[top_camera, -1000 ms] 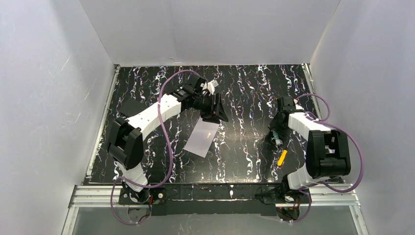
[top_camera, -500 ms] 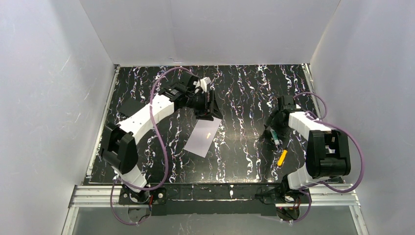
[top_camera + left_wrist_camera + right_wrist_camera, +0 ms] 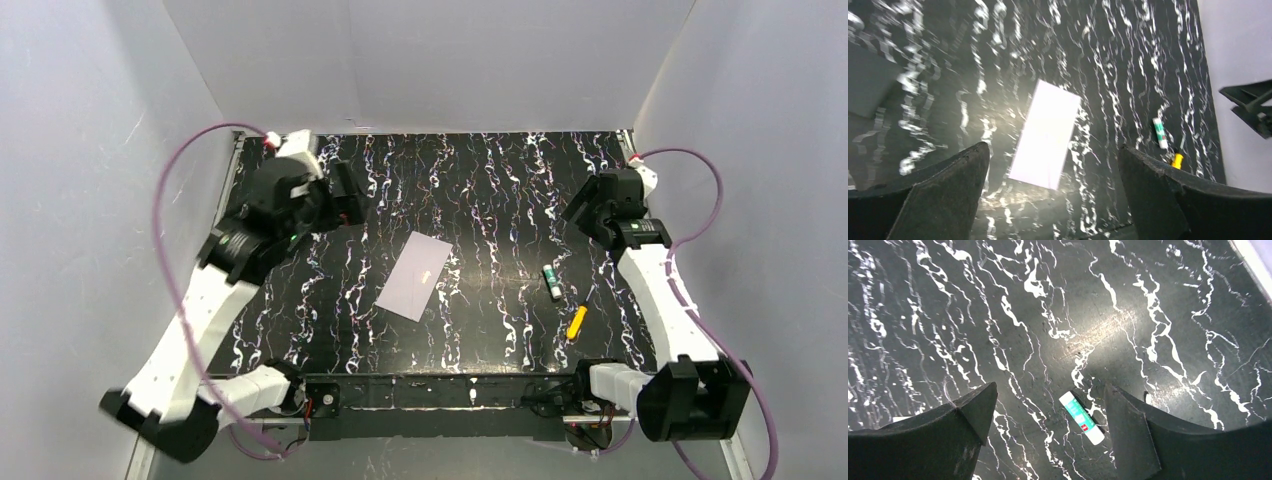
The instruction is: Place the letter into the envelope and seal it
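- One envelope is lying flat on the counter, a little left of the middle. Its long sides are running from near-left to far-right. It is showing a plain pale lavender face, and nothing is touching it.
- Two claws are hanging above the counter, both well apart from the envelope.
- The left claw is hovering over the far-left part, its fingers spread wide with nothing between them.
- The right claw is hovering over the far-right part, likewise spread wide and carrying nothing.
- One white tube with a green band is lying on the counter to the right of the envelope, apart from it.
- One small yellow object is lying near the tube, on its near-right side and not touching it.
- One dark flat piece is lying at the far left of the counter, showing only in the left wrist view.
- Two purple cables are looping in the air, one along the left arm and one along the right.
- The counter is showing black with white veins, and it is glaring pale in patches in both wrist views.
- Three pale grey walls are enclosing it on the left, far and right sides.
- One metal rail is running along the near edge.
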Controlling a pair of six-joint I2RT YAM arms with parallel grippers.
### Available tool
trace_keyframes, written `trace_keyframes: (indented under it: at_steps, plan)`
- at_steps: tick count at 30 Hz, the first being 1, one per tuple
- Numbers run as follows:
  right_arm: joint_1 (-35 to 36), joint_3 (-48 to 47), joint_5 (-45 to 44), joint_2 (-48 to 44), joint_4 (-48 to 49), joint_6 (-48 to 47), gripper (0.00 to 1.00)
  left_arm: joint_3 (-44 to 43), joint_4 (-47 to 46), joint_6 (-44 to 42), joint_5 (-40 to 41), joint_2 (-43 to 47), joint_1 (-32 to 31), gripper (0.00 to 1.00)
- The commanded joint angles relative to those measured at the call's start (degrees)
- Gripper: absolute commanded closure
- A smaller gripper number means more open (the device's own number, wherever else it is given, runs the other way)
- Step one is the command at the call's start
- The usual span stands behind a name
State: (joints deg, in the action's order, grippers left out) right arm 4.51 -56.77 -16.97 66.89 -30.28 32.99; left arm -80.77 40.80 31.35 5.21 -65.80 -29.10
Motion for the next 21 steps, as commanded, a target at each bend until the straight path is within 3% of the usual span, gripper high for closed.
trace_keyframes:
  at_steps: [1, 4, 8, 21]
  plan:
    - [-0.21, -3.64, -2.52, -6.17, -2.28, -2.71, 0.14, 2.4, 2.17, -9.01, 13.04, 11.1, -0.11, 0.02]
    - [-0.15, -4.77, -2.64, -12.37, -0.29, -4.63, 0.13, 2.09, 2.03, -12.25, 17.68, 17.25, -0.19, 0.02]
    - [-0.16, -5.96, -2.49, -19.49, 3.76, -6.63, 0.01, 1.36, 2.24, -15.01, 23.47, 23.94, -0.17, 0.02]
    - [-0.21, -10.57, -7.75, -27.17, 6.91, -7.98, 0.01, -0.48, 4.71, -18.52, 30.28, 32.76, -0.21, 0.02]
